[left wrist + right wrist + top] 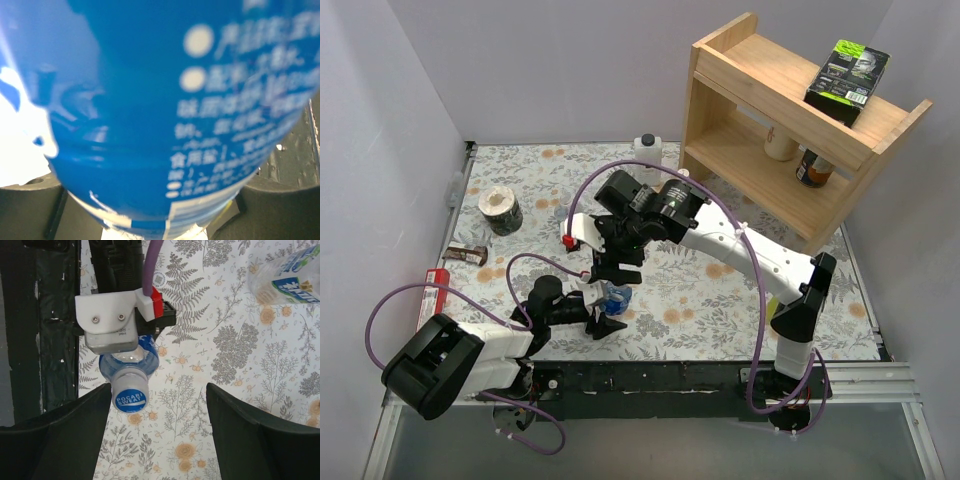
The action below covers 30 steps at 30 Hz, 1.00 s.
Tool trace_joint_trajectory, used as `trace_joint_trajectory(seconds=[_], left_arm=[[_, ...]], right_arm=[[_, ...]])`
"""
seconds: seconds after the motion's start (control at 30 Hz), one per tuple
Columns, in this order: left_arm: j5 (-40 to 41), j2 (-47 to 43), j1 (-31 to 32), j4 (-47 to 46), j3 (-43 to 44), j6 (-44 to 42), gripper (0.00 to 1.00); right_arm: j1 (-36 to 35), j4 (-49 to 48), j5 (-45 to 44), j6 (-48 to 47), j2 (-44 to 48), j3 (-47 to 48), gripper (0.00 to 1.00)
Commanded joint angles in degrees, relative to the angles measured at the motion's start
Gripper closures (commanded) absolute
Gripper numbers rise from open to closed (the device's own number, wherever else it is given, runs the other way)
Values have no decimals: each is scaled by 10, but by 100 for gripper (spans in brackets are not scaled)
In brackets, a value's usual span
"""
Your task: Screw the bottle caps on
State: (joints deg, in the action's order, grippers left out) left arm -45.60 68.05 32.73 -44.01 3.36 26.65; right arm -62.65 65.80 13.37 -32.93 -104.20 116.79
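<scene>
Bottle (149,356) is clamped by the left hand (603,318), cap (129,399) upward
Right hand (158,390) is held above; fingers apart, cap untouched between them

Drink bottle (616,298) at seven o'clock, shelf (760,55) at two, box (847,82) on it, roll (501,211) at ten, square bottle (647,152) at twelve

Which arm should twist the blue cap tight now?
The right arm. The right gripper hangs open just over the blue cap, jaws wide apart. The left gripper is busy clamping the bottle.
</scene>
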Motion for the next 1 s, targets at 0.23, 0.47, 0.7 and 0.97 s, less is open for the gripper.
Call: trace_joint_trajectory(seconds=[0.23, 0.47, 0.7, 0.97], left_arm=[[-5, -13, -4, -31, 10, -5, 100], [-5, -11, -4, -30, 13, -1, 100], [-30, -22, -16, 34, 53, 16, 100], [-55, -25, -17, 87, 68, 8, 100]], right_arm=[[-15, -2, -33, 10, -1, 9, 18], [1, 33, 104, -62, 38, 32, 9], [11, -61, 130, -103, 125, -108, 1], [12, -109, 119, -101, 97, -97, 2]])
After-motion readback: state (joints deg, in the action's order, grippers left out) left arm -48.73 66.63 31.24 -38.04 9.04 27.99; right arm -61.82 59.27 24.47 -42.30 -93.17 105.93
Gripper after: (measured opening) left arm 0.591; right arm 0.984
